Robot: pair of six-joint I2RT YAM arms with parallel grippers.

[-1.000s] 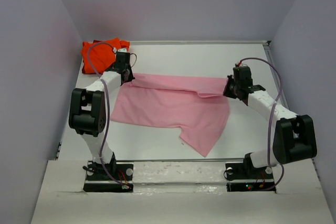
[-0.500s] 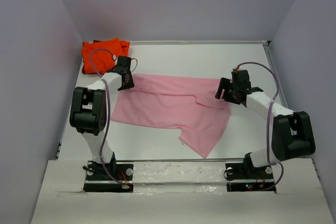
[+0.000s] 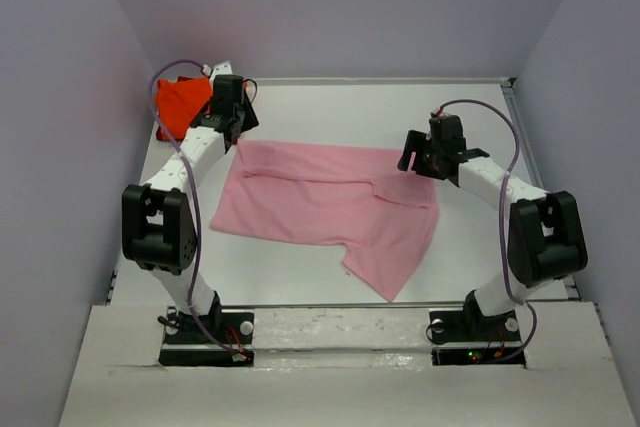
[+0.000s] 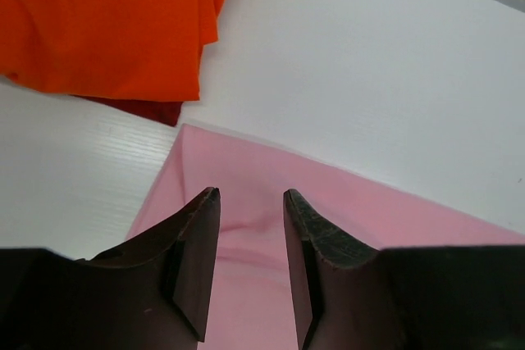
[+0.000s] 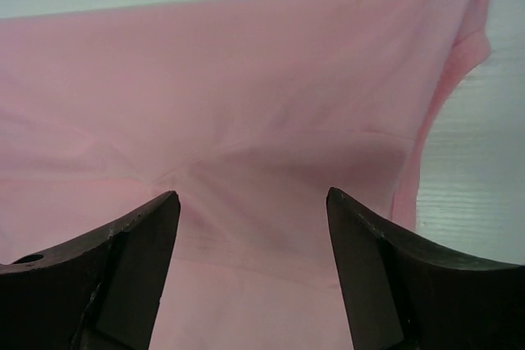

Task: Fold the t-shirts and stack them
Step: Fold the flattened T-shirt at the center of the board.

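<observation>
A light pink t-shirt lies spread out, with some folds, in the middle of the white table. An orange-red t-shirt lies folded in the far left corner. My left gripper hangs open well above the pink shirt's far left corner. In the left wrist view the left gripper has only pink cloth under the gap, with the orange-red shirt beyond. My right gripper is open wide over the far right part; in its wrist view the right gripper holds nothing above the pink shirt.
Grey walls close in the table on the left, back and right. A raised rim runs along the right side. Bare table shows behind the pink shirt and to its right.
Both grippers were shut on the pink shirt's far edge and have opened and let it go. The left one drew back towards the orange-red shirt; the right one shifted left and back.
</observation>
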